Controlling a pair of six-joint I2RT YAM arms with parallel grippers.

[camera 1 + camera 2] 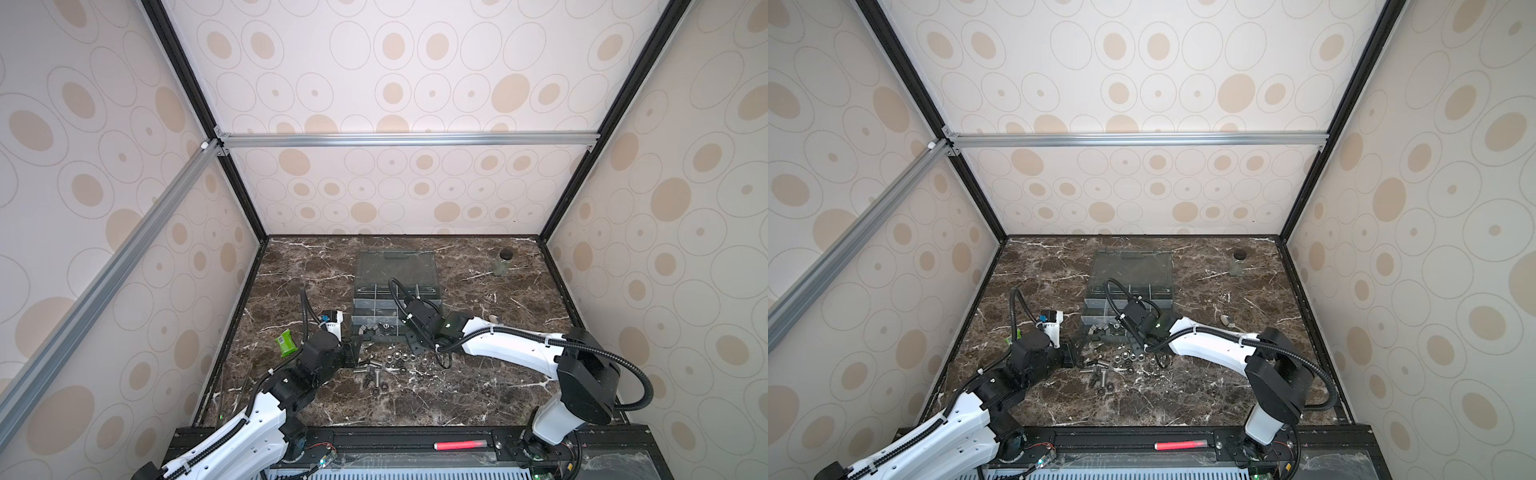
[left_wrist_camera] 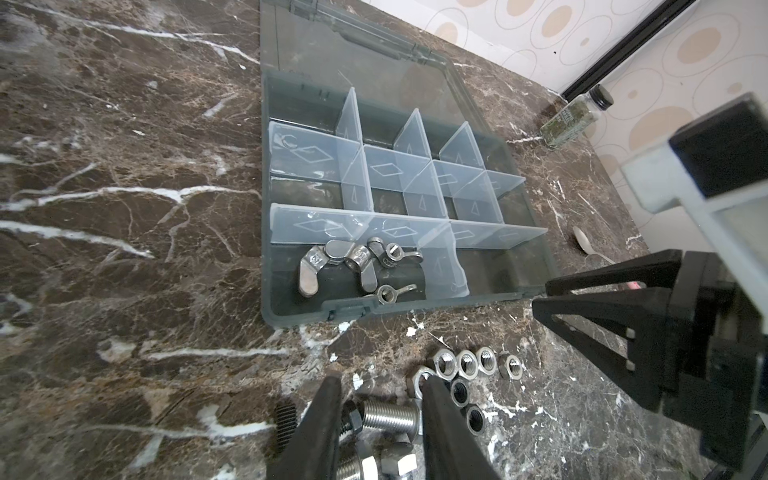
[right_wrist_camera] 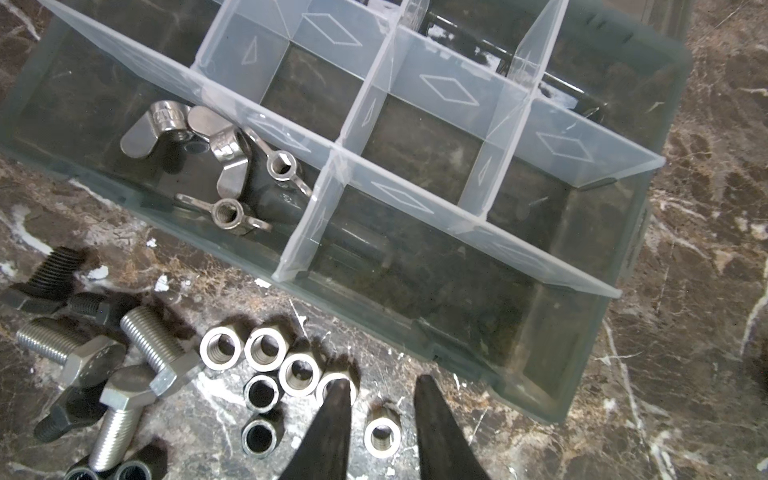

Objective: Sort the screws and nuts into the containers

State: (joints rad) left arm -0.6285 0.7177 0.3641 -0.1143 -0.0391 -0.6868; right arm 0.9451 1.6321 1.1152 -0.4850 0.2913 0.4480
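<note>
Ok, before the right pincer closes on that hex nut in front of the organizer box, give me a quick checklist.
1. Right pincer jaws apart: ok.
2. Silver hex nut lies between its fingers: ok.
3. Neighbouring hex nut clear of the fingers: not ok, one fingertip overlaps it.
4. Organizer box lid open: ok.
5. Compartment beside the wing nuts empty: ok.
6. Left pincer clear of the right one: ok, apart, by the screws.
</note>
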